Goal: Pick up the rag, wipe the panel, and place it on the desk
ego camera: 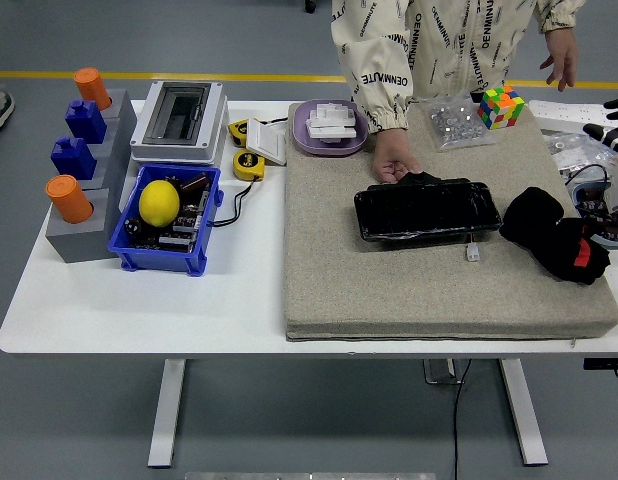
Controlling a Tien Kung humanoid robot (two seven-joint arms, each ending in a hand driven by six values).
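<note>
Reaching in from the right, the right hand [567, 250] grasped the black rag [534, 222] beside the panel [426, 209]

The panel [426, 209] lies on the mat [389, 290] on the counter [139, 310], the rag [554, 238] just right of it, the bin [167, 235] well left.

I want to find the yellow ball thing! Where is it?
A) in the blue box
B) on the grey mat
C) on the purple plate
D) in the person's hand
A: the round yellow thing sits inside the blue box at the table's left, on top of the small dark parts in it, well away from the grey mat and the purple plate.
</note>
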